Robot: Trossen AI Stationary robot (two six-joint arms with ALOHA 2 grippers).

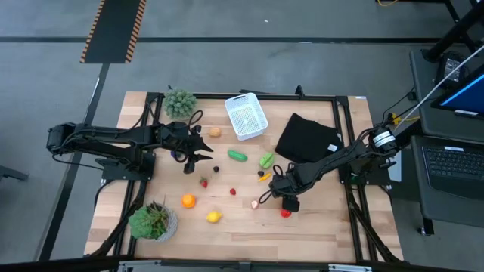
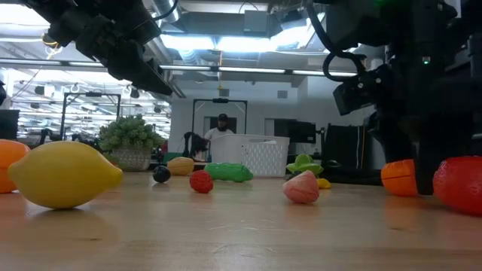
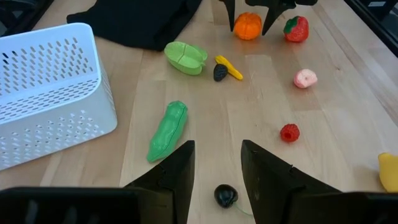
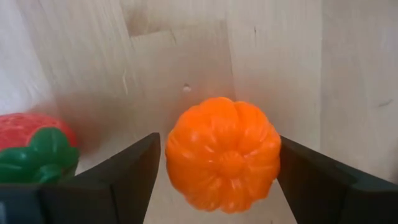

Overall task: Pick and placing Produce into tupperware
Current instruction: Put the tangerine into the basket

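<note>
On the table's right half, the right arm reaches in from the right edge, elbow over the black cloth [image 1: 308, 138], wrist bent down. Right gripper [image 4: 217, 180]: fingers spread wide, one either side of a ribbed orange pumpkin [image 4: 222, 153]; whether they touch it cannot be told. Strawberry [image 4: 34, 146] lies just beside it.

Left arm: held raised from the left edge toward the table's middle. Left gripper [image 3: 217, 168]: fingers partly apart, empty, hovering above a small dark berry [image 3: 226, 195].

Produce, loose on the wood:
- green pod [image 3: 167, 130], near the tub
- green pepper [image 3: 185, 57], beside the cloth
- yellow piece [image 3: 229, 67] touching a dark piece [image 3: 220, 73]
- pink peach [image 3: 305, 78]
- raspberry [image 3: 289, 132]
- lemon [image 2: 65, 175] and orange [image 1: 187, 200], front left
- tan piece [image 1: 215, 132], left of the tub

Tub [image 1: 246, 116]: white, perforated, at back centre, upright, nothing visible inside.

Surface: pale wooden table [image 1: 242, 227] in a black frame; two potted plants [image 1: 179, 102] at its left side, back and front.

Room: grey floor, striped hazard mat, laptop desk at right; a person stands far behind the tub.
</note>
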